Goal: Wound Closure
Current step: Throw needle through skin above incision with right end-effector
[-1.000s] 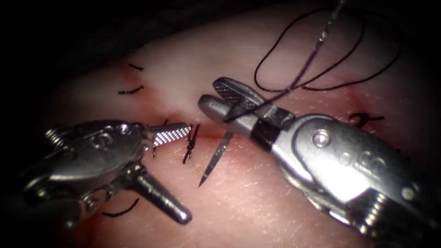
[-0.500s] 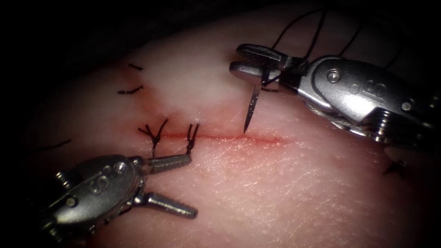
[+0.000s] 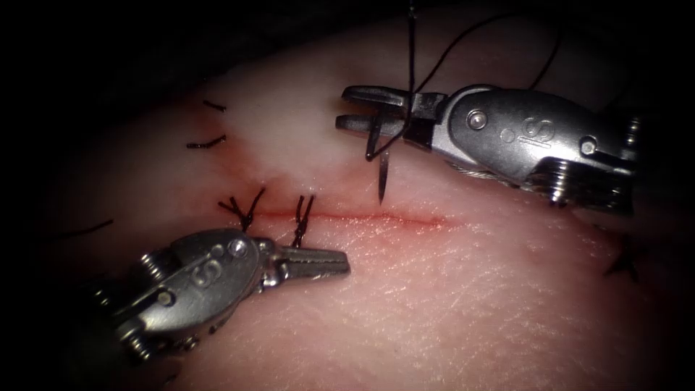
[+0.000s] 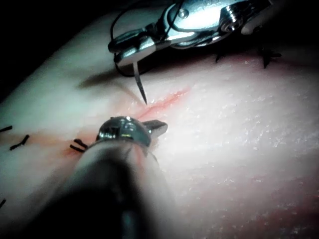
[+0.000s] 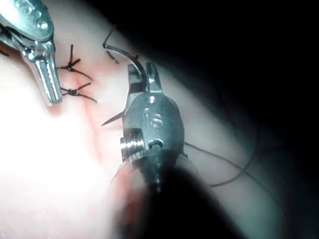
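1. The right tool (image 3: pixel 355 108) grips the curved needle (image 3: pixel 381 176) between closed jaws, back from its tip, above the cut (image 3: pixel 376 217); the tip points down, just above the tissue (image 3: pixel 449 289) and not in it.
2. Dark thread (image 3: pixel 411 58) crosses the right tool's jaws and rises behind it.
3. The left tool (image 3: pixel 329 262) lies below the cut with jaws closed, holding nothing.
4. Two knotted stitches (image 3: pixel 300 217) cross the cut's left end, beside the left tool.
5. Loose cut ends of thread (image 3: pixel 206 143) lie upper left, well apart.
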`<state>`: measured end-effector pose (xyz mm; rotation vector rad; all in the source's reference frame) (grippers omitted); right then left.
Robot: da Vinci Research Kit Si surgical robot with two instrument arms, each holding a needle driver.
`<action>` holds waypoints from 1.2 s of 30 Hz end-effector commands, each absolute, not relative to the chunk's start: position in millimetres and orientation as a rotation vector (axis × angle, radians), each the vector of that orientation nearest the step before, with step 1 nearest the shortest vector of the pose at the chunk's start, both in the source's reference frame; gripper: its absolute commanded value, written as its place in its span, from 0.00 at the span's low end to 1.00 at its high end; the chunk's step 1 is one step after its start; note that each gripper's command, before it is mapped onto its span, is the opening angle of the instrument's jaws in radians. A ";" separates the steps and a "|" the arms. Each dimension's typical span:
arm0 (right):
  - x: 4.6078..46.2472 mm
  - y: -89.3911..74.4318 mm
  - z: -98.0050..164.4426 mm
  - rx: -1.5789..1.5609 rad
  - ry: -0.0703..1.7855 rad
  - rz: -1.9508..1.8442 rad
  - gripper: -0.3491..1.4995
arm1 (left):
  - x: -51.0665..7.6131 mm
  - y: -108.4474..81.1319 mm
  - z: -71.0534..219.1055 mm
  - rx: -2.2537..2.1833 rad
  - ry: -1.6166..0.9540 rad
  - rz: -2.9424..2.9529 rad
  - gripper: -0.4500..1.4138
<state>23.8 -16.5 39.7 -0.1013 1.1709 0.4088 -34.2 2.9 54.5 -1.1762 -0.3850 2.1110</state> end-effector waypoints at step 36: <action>26.9 -15.6 41.6 -0.163 1.194 0.319 0.00 | -36.3 1.4 58.7 -0.878 -0.231 2.265 0.10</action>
